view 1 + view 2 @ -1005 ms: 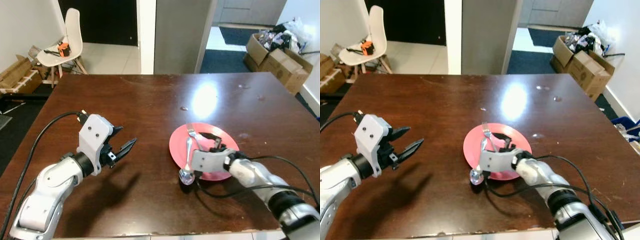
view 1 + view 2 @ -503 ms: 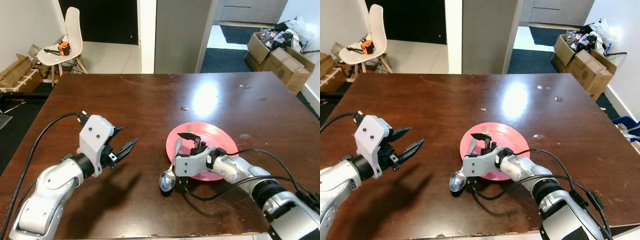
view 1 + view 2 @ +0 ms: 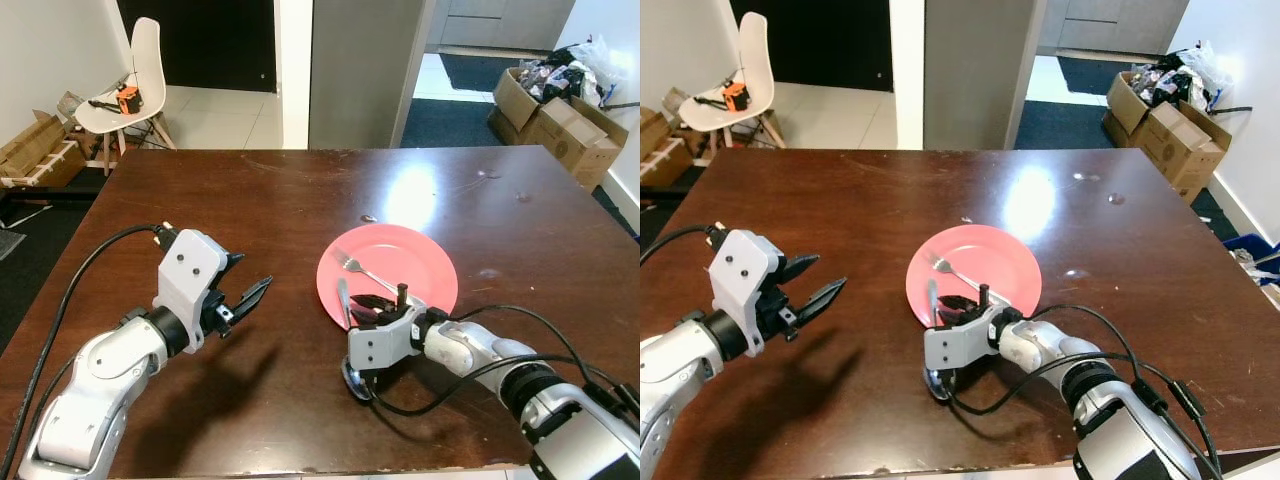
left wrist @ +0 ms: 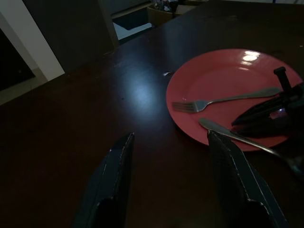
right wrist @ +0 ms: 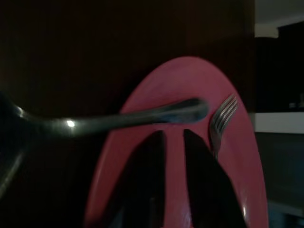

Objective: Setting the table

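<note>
A red plate [image 3: 400,262] lies on the dark wooden table [image 3: 250,200], right of centre. A silver fork [image 3: 364,270] rests on it, tines to the far left. A silver spoon [image 3: 344,305] crosses the plate's near-left rim, its bowl [image 3: 355,380] on the table. My right gripper [image 3: 358,303] hovers low over that rim, fingers almost together with nothing between them; their tips end just short of the spoon handle [image 5: 123,118]. My left gripper [image 3: 256,270] stands open above bare table left of the plate, which also shows past its fingers [image 4: 228,90].
The table's front edge [image 3: 300,468] is close below both arms. A white chair [image 3: 135,75] with an orange object stands at the back left. Cardboard boxes [image 3: 555,115] sit on the floor at the back right, and more [image 3: 35,150] at the left.
The plate has slid away from me and a little left. The spoon has swung and its bowl now lies under the right gripper, whose fingers have come together. The left arm has not moved.
</note>
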### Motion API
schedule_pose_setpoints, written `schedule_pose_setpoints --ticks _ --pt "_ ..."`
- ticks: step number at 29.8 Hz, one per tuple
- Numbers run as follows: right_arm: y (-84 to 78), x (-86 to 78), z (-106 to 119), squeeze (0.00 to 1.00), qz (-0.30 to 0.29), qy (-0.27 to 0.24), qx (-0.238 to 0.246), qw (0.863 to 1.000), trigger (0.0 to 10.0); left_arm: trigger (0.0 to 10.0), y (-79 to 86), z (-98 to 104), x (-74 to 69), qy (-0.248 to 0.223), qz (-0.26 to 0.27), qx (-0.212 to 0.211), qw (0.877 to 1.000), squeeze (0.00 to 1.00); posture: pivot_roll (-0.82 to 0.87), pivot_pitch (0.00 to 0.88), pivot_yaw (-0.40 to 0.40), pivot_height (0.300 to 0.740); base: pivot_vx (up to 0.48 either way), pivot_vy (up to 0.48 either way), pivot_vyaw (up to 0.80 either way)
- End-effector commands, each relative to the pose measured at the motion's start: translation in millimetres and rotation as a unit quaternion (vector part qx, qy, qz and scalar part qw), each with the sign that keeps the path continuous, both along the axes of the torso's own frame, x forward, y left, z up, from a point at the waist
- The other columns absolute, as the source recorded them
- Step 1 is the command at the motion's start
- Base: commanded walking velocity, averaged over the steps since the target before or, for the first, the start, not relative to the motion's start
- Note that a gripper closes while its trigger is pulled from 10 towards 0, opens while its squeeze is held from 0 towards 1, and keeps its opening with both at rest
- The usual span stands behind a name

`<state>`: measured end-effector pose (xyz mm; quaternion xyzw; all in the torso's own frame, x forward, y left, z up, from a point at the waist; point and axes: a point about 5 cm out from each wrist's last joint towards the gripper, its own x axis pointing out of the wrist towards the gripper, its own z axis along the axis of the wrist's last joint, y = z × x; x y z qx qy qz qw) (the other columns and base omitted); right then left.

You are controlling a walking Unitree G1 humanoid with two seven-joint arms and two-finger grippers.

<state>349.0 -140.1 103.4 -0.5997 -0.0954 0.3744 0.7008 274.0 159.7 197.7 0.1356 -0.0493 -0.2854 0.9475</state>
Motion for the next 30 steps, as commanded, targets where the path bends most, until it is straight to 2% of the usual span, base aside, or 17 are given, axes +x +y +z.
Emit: schedule_pose_setpoints --ticks 1,7,8,10,11,15,16,17,18,20,21,22,23,24,25,27,30 --pt "-9.5 -4.3 -10.5 0.00 -0.022 0.026 0.000 0.999 0.0 10.0 -1.7 -2.2 0.7 0.006 0.001 0.004 1.000 0.00 0.12 0.069 0.083 0.740 0.000 0.000 0.00" --pt "-12.2 -0.1 -0.1 0.00 -0.043 0.017 0.054 0.997 0.0 10.0 -4.0 -3.5 2.1 0.006 0.000 0.003 1.000 0.00 0.11 0.066 0.083 0.740 0.000 0.000 0.00" --pt "-14.2 1.7 3.3 0.00 -0.059 0.019 0.083 0.995 0.0 10.0 -4.8 -3.9 2.6 0.006 0.000 0.002 1.000 0.00 0.11 0.064 0.083 0.740 0.000 0.000 0.00" --pt "-14.2 1.7 3.3 0.00 -0.059 0.019 0.083 0.995 0.0 10.0 -4.8 -3.9 2.6 0.006 0.000 0.002 1.000 0.00 0.11 0.064 0.083 0.740 0.000 0.000 0.00" --pt "-14.6 4.3 11.0 0.00 -0.069 0.020 0.126 0.989 0.0 10.0 -5.9 -4.4 3.0 0.006 -0.001 0.001 1.000 0.00 0.10 0.062 0.083 0.740 0.000 0.000 0.00" --pt "-16.6 9.2 20.8 0.00 -0.084 0.024 0.161 0.983 0.0 10.0 -7.4 -4.8 3.4 0.005 -0.002 0.000 1.000 0.00 0.09 0.058 0.079 0.740 0.000 0.000 0.00" --pt "-17.2 11.5 25.3 0.00 -0.093 0.025 0.185 0.978 0.6 10.0 -7.7 -4.7 3.4 0.005 -0.002 0.000 1.000 0.00 0.09 0.059 0.079 0.740 0.000 0.000 0.00" --pt "-16.3 16.8 36.4 0.00 -0.113 0.037 0.255 0.960 10.0 10.0 -7.8 -4.5 3.7 0.004 -0.001 -0.001 1.000 0.00 0.09 0.059 0.078 0.740 0.000 0.000 0.00" --pt "-16.3 16.8 36.4 0.00 -0.113 0.037 0.255 0.960 10.0 10.0 -7.8 -4.5 3.7 0.004 -0.001 -0.001 1.000 0.00 0.09 0.059 0.078 0.740 0.000 0.000 0.00" --pt "-11.9 20.6 50.4 0.00 -0.114 0.048 0.330 0.936 10.0 10.0 -7.9 -5.3 3.7 0.005 0.000 -0.001 1.000 0.00 0.08 0.057 0.077 0.740 0.000 0.000 0.00" --pt "-11.9 20.6 50.4 0.00 -0.114 0.048 0.330 0.936 10.0 10.0 -7.9 -5.3 3.7 0.005 0.000 -0.001 1.000 0.00 0.08 0.057 0.077 0.740 0.000 0.000 0.00" --pt "-5.0 18.4 55.9 0.71 -0.095 0.064 0.359 0.926 10.0 10.0 -8.4 -5.9 3.5 0.005 -0.001 -0.001 1.000 0.00 0.08 0.059 0.079 0.740 0.000 0.000 0.00" --pt "-0.2 15.8 58.9 1.00 -0.079 0.076 0.375 0.921 10.0 10.0 -8.8 -6.3 3.3 0.006 -0.001 -0.001 1.000 0.00 0.08 0.058 0.079 0.740 0.000 0.000 0.00" --pt "8.3 9.3 59.4 1.00 -0.058 0.114 0.403 0.906 10.0 10.0 -9.3 -6.9 3.2 0.007 -0.002 -0.001 1.000 0.00 0.07 0.057 0.079 0.740 0.000 0.000 0.00" --pt "21.5 -4.7 58.7 1.00 -0.018 0.171 0.430 0.887 10.0 10.0 -10.1 -7.7 3.3 0.008 -0.003 0.000 1.000 0.00 0.07 0.057 0.080 0.740 0.000 0.000 0.00" --pt "32.2 -18.8 57.5 1.00 0.019 0.206 0.434 0.877 10.0 10.0 -10.5 -8.2 3.4 0.008 -0.004 0.000 1.000 0.00 0.07 0.057 0.080 0.740 0.000 0.000 0.00" --pt "44.3 -40.9 55.9 1.00 0.069 0.272 0.441 0.853 10.0 10.0 -11.2 -8.6 3.5 0.008 -0.005 0.000 1.000 0.00 0.07 0.056 0.077 0.740 0.000 0.000 0.00"
